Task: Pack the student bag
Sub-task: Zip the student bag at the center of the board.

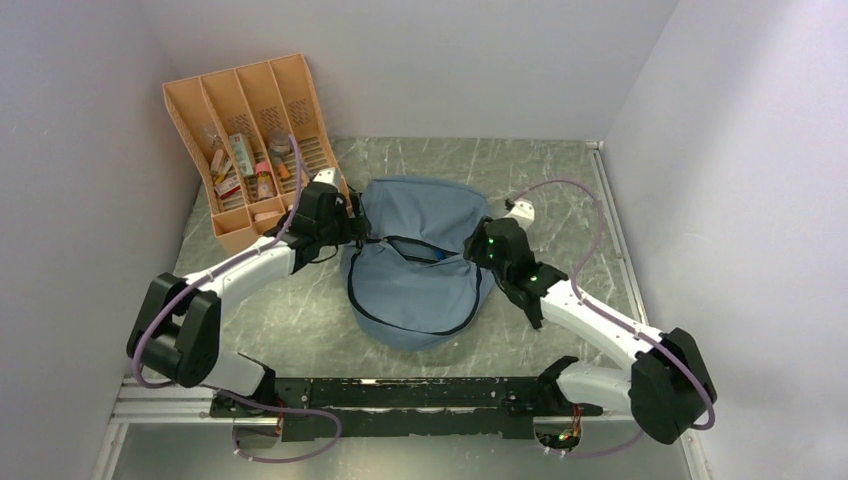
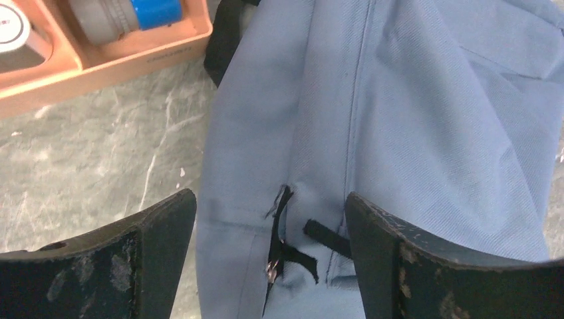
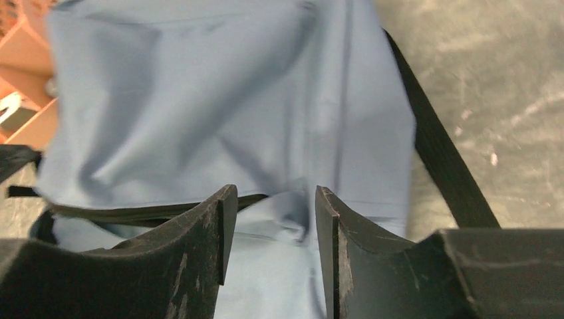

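The soft grey-blue fabric backpack [image 1: 415, 270] looks limp and light, best pinched at its opening; the left gripper [image 2: 269, 199] has its fingers wide apart, the right gripper [image 3: 276, 193] narrowly apart.

One student bag [image 1: 420, 285] sits between two pincers, the left pincer [image 2: 271, 212] and the right pincer [image 3: 269, 206], each with two dark fingers [image 2: 153, 266]. One orange rack [image 1: 240, 95] with four slots stands beyond the left pincer. Its small contents are too crowded to count, but two show clearly: a white-lidded jar [image 2: 14, 33] and a blue-capped jar [image 2: 126, 13]. One surface [image 1: 560, 190] carries everything.
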